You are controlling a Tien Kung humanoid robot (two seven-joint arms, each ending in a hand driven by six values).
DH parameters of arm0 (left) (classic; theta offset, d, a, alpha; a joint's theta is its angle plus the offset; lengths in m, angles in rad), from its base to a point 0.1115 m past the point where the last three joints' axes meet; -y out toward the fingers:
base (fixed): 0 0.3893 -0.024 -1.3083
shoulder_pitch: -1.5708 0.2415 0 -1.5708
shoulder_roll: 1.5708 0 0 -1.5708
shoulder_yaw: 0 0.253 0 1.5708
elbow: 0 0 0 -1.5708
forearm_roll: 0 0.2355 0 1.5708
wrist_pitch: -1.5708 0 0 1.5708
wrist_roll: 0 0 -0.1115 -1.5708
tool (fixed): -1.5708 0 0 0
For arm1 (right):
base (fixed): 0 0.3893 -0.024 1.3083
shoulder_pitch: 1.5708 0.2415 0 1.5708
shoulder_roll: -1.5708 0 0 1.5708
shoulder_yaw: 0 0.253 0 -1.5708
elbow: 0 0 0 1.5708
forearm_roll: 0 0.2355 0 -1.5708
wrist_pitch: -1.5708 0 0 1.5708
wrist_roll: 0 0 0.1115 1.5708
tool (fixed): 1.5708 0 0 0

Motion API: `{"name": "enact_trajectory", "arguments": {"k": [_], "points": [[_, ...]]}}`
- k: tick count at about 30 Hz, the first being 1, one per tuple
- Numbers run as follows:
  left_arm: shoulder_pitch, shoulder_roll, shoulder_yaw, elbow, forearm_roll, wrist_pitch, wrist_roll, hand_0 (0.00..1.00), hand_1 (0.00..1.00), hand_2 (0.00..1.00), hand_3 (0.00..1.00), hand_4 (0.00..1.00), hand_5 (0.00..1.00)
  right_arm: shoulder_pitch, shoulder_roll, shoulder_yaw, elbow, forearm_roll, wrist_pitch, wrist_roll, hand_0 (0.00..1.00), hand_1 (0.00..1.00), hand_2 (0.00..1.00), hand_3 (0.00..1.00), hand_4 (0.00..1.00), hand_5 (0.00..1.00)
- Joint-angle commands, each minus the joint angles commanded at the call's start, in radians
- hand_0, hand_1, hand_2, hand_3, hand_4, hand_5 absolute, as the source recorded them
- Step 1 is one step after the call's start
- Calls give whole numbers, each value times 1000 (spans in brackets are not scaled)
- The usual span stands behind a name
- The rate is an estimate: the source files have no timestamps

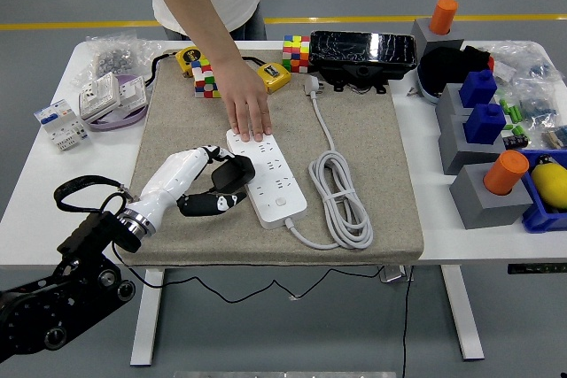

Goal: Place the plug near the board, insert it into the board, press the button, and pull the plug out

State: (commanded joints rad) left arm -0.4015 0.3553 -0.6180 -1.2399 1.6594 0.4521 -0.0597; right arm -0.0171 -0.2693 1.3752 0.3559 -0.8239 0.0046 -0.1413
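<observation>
Head view: left hand [215,185] grips the black plug [232,173], plug body pointing right at the white board [267,177], touching its left edge. Board's long axis runs away from the hand, slightly diagonal. Prongs hidden. Person's hand [249,111] presses the board's far end. Plug looks chunky, matte black.

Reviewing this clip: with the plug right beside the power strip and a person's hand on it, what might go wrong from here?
1. The person's hand presses the far end of the power strip, close to the left hand; a push toward the sockets might bump those fingers.
2. The black plug sits at the strip's left edge and looks tilted, so its prongs may miss a socket.
3. The coiled white cord lies loose alongside; a shifting strip could drag it.
</observation>
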Motion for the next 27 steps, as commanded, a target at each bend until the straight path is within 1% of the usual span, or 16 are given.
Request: {"name": "enact_trajectory", "arguments": {"k": [2,6,14,20,27], "points": [[-5,-5,2,-1,-2,-1,0,653,713,691,623,833,351,-1,1,0,0,0,0,0,530,629,604,537,882,408],[-20,-23,14,9,-4,-5,3,653,713,691,623,833,351,-4,2,-1,0,1,0,0,530,629,604,537,882,408],[-44,-55,34,51,-9,-12,15,658,713,693,626,832,352,-5,3,-3,6,2,0,0,528,630,601,537,880,406],[-55,-69,31,72,-13,-14,20,657,713,692,625,831,351,-8,3,2,5,1,1,-1,528,628,601,537,879,406],[-60,-77,26,89,-19,-15,21,657,713,692,624,828,347,-9,5,1,6,1,1,-1,528,630,601,537,879,405]]}}
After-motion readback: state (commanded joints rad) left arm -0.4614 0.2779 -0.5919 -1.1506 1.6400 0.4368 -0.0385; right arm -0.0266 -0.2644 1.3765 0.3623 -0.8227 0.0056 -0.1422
